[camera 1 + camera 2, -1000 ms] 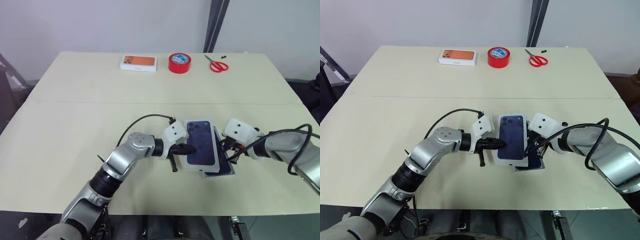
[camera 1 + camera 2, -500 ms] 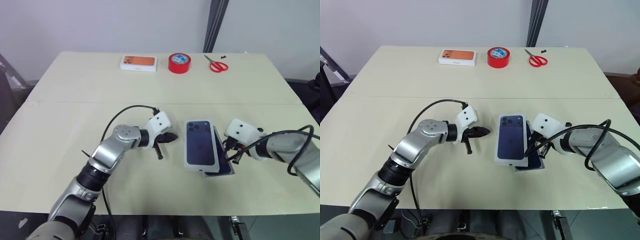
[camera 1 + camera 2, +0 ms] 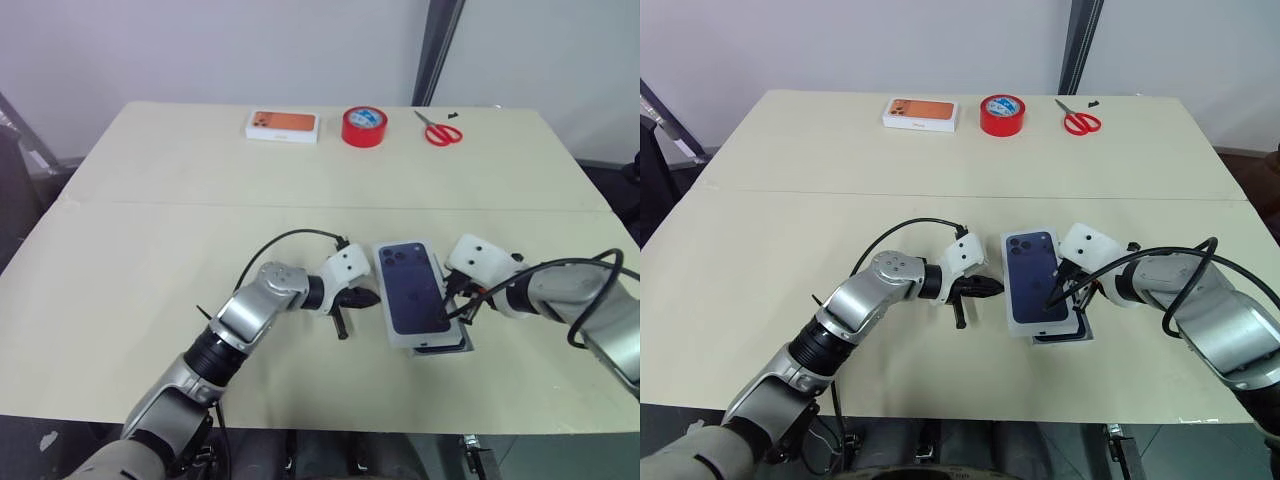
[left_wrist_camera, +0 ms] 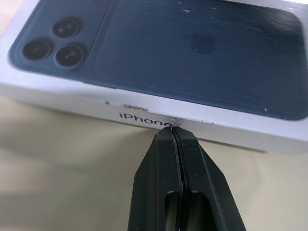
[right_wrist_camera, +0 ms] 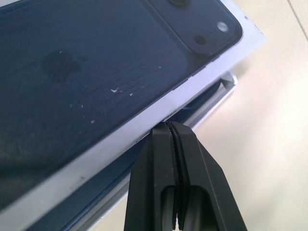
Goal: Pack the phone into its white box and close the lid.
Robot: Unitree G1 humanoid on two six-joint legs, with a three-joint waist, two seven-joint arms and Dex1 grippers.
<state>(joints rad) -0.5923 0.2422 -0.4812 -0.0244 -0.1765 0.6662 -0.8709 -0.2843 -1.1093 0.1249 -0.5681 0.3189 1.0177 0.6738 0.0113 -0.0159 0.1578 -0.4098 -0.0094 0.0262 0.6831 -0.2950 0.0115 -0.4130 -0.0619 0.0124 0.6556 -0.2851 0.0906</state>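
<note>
1. Fingers of the left gripper (image 3: 366,298) are clenched together, empty, with the tip touching the lid's (image 3: 412,288) long printed side wall.
2. Fingers of the right gripper (image 3: 447,312) are likewise clenched, empty, and set against the opposite long edge of the lid.
3. The lid lies skewed over the white box (image 3: 462,343), whose corner shows beyond it; the phone (image 5: 204,98) shows as a dark strip inside.
4. Judged procedure: push inward from both sides evenly, square the lid to the box, then press down.
5. Both rest on the surface (image 3: 150,260), near its front edge.
</note>
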